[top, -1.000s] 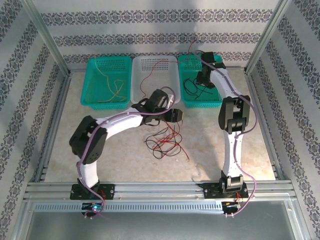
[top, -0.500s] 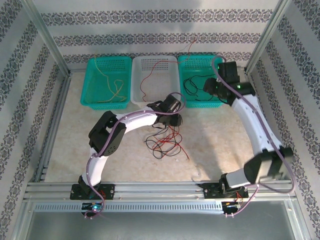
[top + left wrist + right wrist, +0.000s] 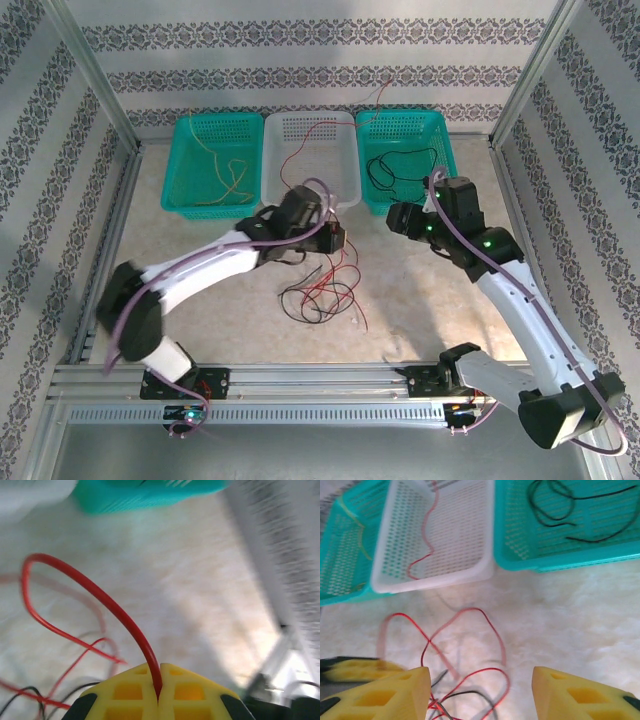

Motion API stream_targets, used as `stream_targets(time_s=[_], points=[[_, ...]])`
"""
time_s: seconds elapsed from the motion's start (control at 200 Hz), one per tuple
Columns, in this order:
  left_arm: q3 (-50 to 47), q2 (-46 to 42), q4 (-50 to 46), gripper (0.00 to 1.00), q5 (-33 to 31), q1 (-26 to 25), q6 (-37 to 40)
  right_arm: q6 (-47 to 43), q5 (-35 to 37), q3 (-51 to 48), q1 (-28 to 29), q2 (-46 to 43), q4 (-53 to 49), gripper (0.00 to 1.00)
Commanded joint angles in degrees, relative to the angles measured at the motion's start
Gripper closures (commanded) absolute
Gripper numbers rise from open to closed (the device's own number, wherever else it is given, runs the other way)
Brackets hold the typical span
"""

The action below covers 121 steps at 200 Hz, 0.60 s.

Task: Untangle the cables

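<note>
left jaws clenched on a red strand, right jaws released to the right of the knot

the left gripper (image 3: 159, 700) has its jaws pinched shut on the red cable (image 3: 100, 597), which rises from the pinch and bends over in one soft loop. the right gripper (image 3: 480, 690) hangs with jaws wide apart and nothing between them. the left is on the near side of the white basket (image 3: 310, 116), by the tangle (image 3: 320, 295) of red and black strands on the counter (image 3: 200, 300), the right at the near edge of the right teal basket. the wire looks feather-light, limp and slick, so it will likely drag its neighbours rather than slide free. a single strand clear of the crossings seems the best hold. the heap has no true long axis: loops point every way, with one red tail trailing away from the white basket.
</note>
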Motion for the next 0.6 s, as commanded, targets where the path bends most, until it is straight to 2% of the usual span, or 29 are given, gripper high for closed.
stream_targets(time_s=[0.0, 0.12, 0.26, 0.415, 0.6], points=[[-0.99, -9.38, 2.00, 1.00, 7.13, -0.44, 1.39, 2.56, -5.59, -1.31, 2.47, -0.26, 5.59, 0.44], [-0.14, -15.91, -0.70, 1.00, 8.93, -0.35, 2.23, 4.15, -7.78, -1.40, 5.97, 0.52, 10.91, 0.41], [2.81, -18.45, 0.77, 1.00, 12.06, -0.24, 1.87, 7.15, -11.37, -1.29, 9.42, 2.50, 18.72, 0.39], [5.07, -18.97, 6.10, 1.00, 11.05, 0.76, -0.34, 6.66, -8.66, 0.30, 13.71, 3.85, 20.56, 0.37], [6.08, -19.47, 13.04, 1.00, 6.84, 2.71, -4.13, 8.70, -7.34, -2.61, 14.59, 3.59, 22.09, 0.35]])
